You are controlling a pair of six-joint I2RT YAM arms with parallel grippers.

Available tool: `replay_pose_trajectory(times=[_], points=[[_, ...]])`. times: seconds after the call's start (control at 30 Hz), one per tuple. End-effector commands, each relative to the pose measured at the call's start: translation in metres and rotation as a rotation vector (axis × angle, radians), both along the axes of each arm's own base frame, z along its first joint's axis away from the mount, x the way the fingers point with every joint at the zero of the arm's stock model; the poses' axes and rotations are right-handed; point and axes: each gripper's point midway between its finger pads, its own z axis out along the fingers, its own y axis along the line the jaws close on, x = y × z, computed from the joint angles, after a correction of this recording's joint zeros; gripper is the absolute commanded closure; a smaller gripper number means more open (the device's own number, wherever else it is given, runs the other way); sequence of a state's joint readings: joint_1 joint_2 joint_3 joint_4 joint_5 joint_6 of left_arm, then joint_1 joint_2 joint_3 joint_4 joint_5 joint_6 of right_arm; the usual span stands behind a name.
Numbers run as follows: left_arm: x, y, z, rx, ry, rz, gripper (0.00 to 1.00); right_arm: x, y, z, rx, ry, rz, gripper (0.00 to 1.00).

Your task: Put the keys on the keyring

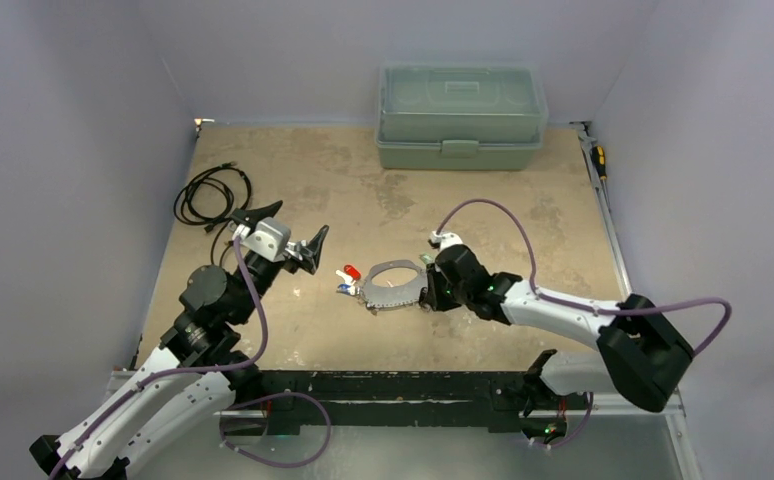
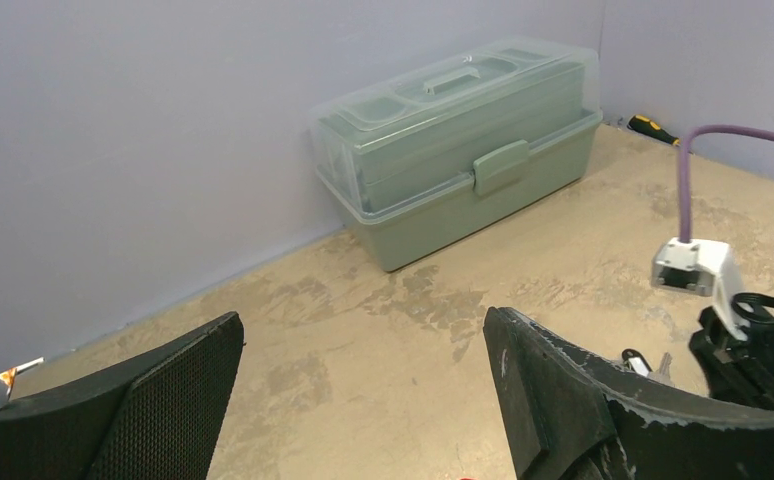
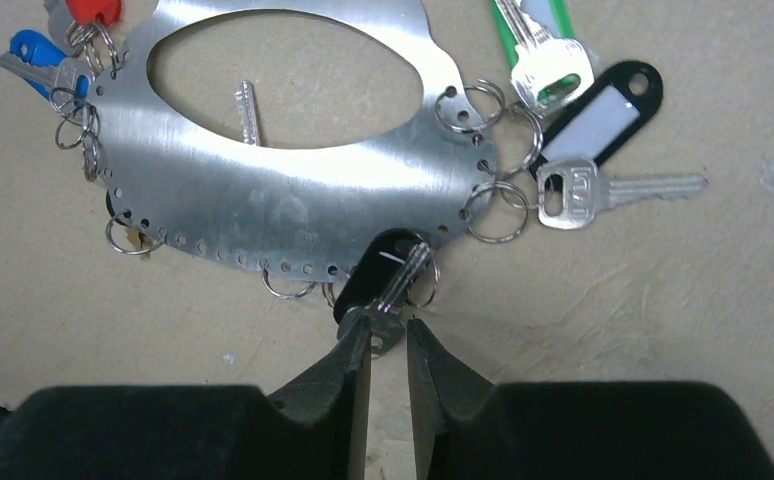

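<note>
1. Keyring [image 3: 293,210]: laid flat mid-table, with several keys [image 3: 603,188] ringed to its edge.
2. Right gripper [image 3: 388,335]: jaws narrowly parted at the black-tagged key [image 3: 391,285]; no grip seen.
3. Left gripper [image 2: 363,320]: held wide open, empty.
4. Small key [image 3: 248,112] inside the oval: judged still unattached.

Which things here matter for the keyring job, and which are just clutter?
Job: keyring (flat metal plate, oval hole); keys around its edge.
Lying about: green toolbox; coiled black cable; screwdriver.
</note>
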State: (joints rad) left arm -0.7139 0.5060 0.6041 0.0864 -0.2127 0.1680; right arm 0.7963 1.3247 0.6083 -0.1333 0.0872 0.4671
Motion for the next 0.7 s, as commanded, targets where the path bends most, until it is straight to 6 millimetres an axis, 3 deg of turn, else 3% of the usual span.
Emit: replay_pose_trajectory(times=[0.0, 0.23, 0.3, 0.37, 0.4, 0.43, 0.47, 0.67], points=[[0.001, 0.0, 0.005, -0.009, -0.013, -0.003, 0.09, -0.007, -0.008, 0.011, 0.11, 0.004, -0.148, 0.77], [0.002, -0.002, 0.003, -0.007, -0.006, -0.004, 0.09, -0.03, -0.025, 0.02, 0.208, 0.018, -0.231, 0.77], [0.003, -0.004, 0.001, -0.006, 0.0, -0.007, 0.09, -0.028, -0.026, 0.033, 0.254, -0.023, -0.241, 0.72], [0.005, -0.006, -0.002, -0.004, 0.011, -0.011, 0.09, -0.022, -0.029, 0.053, 0.305, -0.092, -0.258, 0.57], [0.005, -0.007, -0.002, -0.005, 0.014, -0.012, 0.09, -0.017, -0.031, 0.065, 0.33, -0.137, -0.272, 0.42], [0.006, -0.008, -0.003, -0.006, 0.018, -0.013, 0.08, -0.013, -0.033, 0.077, 0.357, -0.181, -0.285, 0.18], [0.007, -0.008, -0.005, -0.007, 0.023, -0.009, 0.08, -0.009, -0.036, 0.09, 0.381, -0.229, -0.298, 0.03], [0.02, -0.004, -0.014, -0.07, 0.078, 0.062, 0.02, 0.022, -0.066, 0.159, 0.423, -0.474, -0.463, 0.01]])
